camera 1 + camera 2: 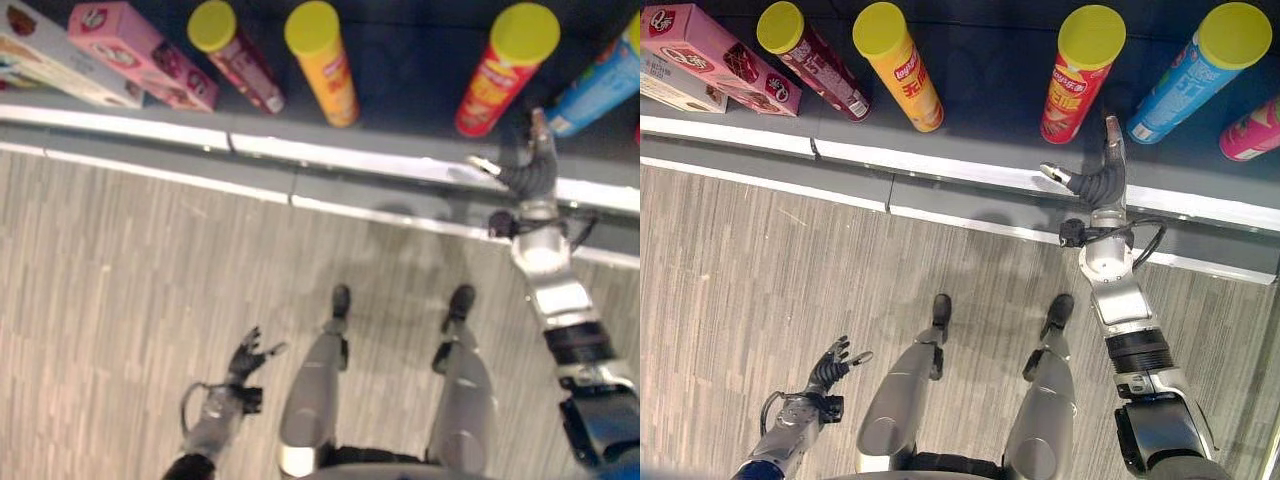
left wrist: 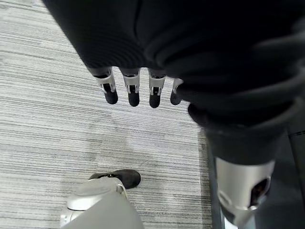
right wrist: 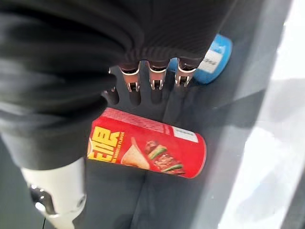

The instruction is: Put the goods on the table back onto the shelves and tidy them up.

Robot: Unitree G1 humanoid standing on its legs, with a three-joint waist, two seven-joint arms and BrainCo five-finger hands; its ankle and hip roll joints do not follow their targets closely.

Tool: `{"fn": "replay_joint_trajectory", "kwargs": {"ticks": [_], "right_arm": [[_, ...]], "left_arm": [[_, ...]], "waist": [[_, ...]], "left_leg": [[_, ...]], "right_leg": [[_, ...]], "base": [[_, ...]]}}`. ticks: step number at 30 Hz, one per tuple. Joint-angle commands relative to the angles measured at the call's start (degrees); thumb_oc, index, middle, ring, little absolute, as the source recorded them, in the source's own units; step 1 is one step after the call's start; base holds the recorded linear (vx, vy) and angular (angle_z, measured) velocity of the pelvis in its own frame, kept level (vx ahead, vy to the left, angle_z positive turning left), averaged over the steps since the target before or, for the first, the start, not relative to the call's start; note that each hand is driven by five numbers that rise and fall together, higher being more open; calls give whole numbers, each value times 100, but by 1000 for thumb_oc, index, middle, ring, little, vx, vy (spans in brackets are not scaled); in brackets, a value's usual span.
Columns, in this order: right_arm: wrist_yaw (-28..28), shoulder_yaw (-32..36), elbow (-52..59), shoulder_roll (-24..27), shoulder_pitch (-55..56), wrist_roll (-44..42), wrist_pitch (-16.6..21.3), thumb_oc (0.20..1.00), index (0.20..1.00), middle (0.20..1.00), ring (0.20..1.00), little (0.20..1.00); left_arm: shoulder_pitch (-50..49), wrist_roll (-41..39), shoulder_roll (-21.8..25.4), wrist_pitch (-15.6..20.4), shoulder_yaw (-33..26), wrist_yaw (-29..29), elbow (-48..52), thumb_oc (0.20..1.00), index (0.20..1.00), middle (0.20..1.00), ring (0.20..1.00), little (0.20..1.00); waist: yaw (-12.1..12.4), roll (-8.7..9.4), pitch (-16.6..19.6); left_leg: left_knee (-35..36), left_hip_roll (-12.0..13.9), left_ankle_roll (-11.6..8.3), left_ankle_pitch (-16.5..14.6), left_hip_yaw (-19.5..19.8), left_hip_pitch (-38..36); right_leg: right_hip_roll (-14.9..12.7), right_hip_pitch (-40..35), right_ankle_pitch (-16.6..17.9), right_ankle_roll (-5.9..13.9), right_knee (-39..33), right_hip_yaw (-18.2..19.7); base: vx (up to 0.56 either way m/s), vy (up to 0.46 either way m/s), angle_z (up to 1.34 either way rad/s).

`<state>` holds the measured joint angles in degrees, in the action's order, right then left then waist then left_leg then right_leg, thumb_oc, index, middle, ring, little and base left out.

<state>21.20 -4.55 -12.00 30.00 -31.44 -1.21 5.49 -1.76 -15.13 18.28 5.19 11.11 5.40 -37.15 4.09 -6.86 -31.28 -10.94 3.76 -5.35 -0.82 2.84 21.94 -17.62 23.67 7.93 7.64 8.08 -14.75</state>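
The red can [image 1: 1077, 77] stands upright on the dark shelf [image 1: 980, 110], long axis vertical, yellow lid up. The right hand [image 1: 1102, 172] hangs just beside its base toward the shelf's white front edge, fingers straight, holding nothing. The blue can [image 1: 1195, 70] stands near. The left hand [image 1: 830, 368], relaxed and empty, hangs well apart over the grey floor [image 1: 760, 260].
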Motion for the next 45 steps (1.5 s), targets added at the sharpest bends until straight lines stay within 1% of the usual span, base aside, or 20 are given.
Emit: {"fn": "replay_joint_trajectory", "kwargs": {"ticks": [1,7,13,19,24,33,34,38,45], "right_arm": [[100,-17,78,389,-212,-141,177,1000,1000,1000,1000,1000],[-28,-149,-145,535,-365,-167,123,1000,1000,1000,1000,1000],[-194,-346,-453,742,-697,-358,146,1000,1000,1000,1000,1000],[-268,-453,-560,823,-883,-479,168,1000,1000,1000,1000,1000],[-252,-536,-779,926,-1044,-419,129,1000,1000,1000,1000,1000],[-248,-620,-818,988,-1113,-326,92,1000,1000,1000,1000,1000],[-257,-659,-839,1075,-1104,-170,42,1000,1000,1000,1000,1000],[-225,-690,-852,1176,-1146,-28,12,1000,1000,1000,1000,1000],[-292,-885,-1060,1309,-1399,-27,1,1000,1000,1000,1000,1000]], "left_arm": [[-399,-285,472,106,-30,-33,122,1000,1000,1000,1000,1000],[-424,-376,518,121,-20,-111,194,1000,1000,1000,1000,1000],[-403,-358,585,139,-10,-156,171,1000,1000,1000,1000,1000],[-431,-362,623,150,20,-174,189,1000,1000,1000,1000,1000],[-426,-358,640,160,21,-193,123,1000,1000,1000,1000,1000],[-409,-358,662,164,36,-182,99,1000,1000,1000,1000,1000],[-430,-356,672,175,22,-182,159,1000,1000,1000,1000,1000],[-452,-368,691,189,25,-183,207,1000,1000,1000,1000,1000],[-429,-379,712,202,49,-201,142,1000,1000,1000,1000,1000]], "waist": [[44,-28,149],[79,-48,149],[150,-73,148],[174,-86,149],[204,-99,149],[223,-112,149],[222,-120,149],[228,-123,149],[250,-115,149]], "left_leg": [[327,329,-312,153,26,227],[339,324,-320,177,35,261],[360,320,-334,211,26,311],[348,315,-339,219,33,327],[361,318,-345,233,43,340],[359,305,-351,244,54,352],[362,304,-354,247,49,355],[372,303,-360,250,50,351],[363,308,-368,256,57,371]], "right_leg": [[-442,2,-644,370,527,440],[-448,42,-635,369,533,424],[-455,84,-626,373,543,416],[-449,102,-627,371,558,419],[-455,108,-624,378,565,408],[-460,115,-640,379,601,404],[-463,124,-645,381,613,399],[-467,122,-650,381,613,389],[-456,164,-665,379,649,418]], "base": [[0,0,0],[0,0,0],[0,0,0],[0,0,0],[0,0,0],[0,0,0],[0,0,0],[0,0,0],[-1,-1,2]]}}
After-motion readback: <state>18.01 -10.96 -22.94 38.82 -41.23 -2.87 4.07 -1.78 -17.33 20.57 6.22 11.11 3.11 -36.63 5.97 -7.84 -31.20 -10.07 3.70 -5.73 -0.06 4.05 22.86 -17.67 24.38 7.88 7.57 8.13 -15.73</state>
